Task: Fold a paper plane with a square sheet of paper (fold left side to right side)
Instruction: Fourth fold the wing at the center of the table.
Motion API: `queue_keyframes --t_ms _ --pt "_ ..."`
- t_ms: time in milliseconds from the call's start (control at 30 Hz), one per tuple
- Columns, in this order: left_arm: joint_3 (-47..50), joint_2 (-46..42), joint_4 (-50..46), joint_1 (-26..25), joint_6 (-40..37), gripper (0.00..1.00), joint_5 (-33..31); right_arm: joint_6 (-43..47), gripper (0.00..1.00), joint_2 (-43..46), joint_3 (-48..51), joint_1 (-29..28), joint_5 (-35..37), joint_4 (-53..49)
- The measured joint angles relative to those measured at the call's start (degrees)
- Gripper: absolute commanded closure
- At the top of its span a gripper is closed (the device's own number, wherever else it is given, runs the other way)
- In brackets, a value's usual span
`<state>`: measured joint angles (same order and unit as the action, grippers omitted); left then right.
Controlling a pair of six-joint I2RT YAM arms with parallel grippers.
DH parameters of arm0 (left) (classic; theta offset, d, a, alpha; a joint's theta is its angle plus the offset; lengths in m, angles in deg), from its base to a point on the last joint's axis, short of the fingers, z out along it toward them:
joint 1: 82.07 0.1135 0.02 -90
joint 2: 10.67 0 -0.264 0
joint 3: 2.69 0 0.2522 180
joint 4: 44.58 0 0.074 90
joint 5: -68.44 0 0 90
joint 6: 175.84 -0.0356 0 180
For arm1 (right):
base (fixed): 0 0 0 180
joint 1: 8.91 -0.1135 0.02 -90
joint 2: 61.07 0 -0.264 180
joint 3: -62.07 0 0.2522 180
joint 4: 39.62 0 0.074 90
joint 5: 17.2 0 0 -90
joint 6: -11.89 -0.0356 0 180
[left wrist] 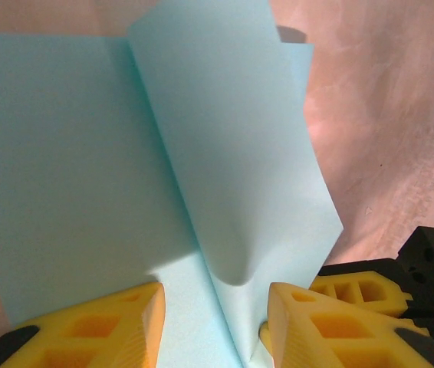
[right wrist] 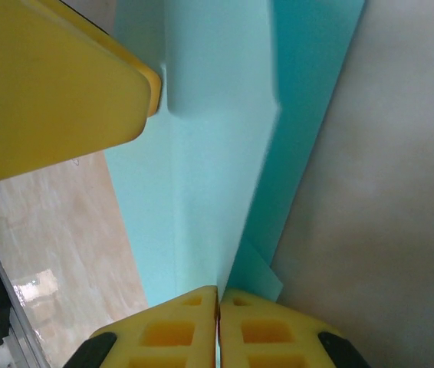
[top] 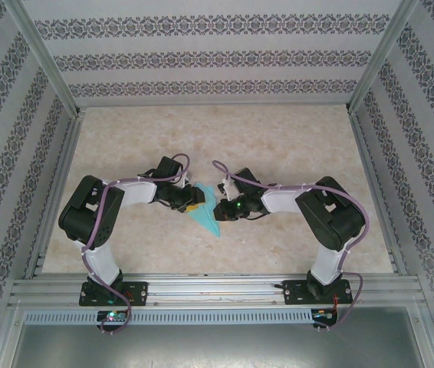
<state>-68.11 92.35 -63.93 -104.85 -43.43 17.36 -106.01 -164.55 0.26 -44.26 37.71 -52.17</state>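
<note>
Turquoise paper plane [right wrist: 217, 153] is pinched by right tool [right wrist: 218, 295]; left wrist view shows left tool [left wrist: 215, 291] parted.

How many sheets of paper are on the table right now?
1: the paper, part-folded, at centre between the left tool and right tool. Another could lie hidden under it.

The folded turquoise paper [top: 207, 218] lies mid-table [top: 294, 146]. The left gripper [top: 192, 205] touches its left side, and the right gripper [top: 218, 203] touches its right side.
</note>
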Motion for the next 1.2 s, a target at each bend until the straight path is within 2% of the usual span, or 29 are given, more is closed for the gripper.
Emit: queue_keyframes --t_ms 300,900,967,1100,1200 --pt "-0.13 0.13 0.0 0.0 0.0 0.58 0.02 0.24 0.89 -0.57 -0.59 -0.04 0.15 -0.85" --pt "-0.79 -2.43 -0.87 -0.09 0.5 0.49 -0.37 -0.48 0.89 -1.05 -0.96 -0.44 0.61 -1.25" --pt "-1.22 -3.91 -1.62 -0.09 0.44 0.54 -0.7 -0.59 0.89 -1.05 -0.96 -0.44 0.61 -1.25" --pt "-2.34 -5.6 -1.77 -0.09 -0.07 0.73 -0.24 -0.66 0.88 -1.05 -0.96 -0.44 0.68 -1.25" --pt "-2.54 -5.25 -1.73 -0.17 0.0 0.81 0.94 -0.68 0.88 -1.05 -0.96 -0.44 0.74 -1.27"
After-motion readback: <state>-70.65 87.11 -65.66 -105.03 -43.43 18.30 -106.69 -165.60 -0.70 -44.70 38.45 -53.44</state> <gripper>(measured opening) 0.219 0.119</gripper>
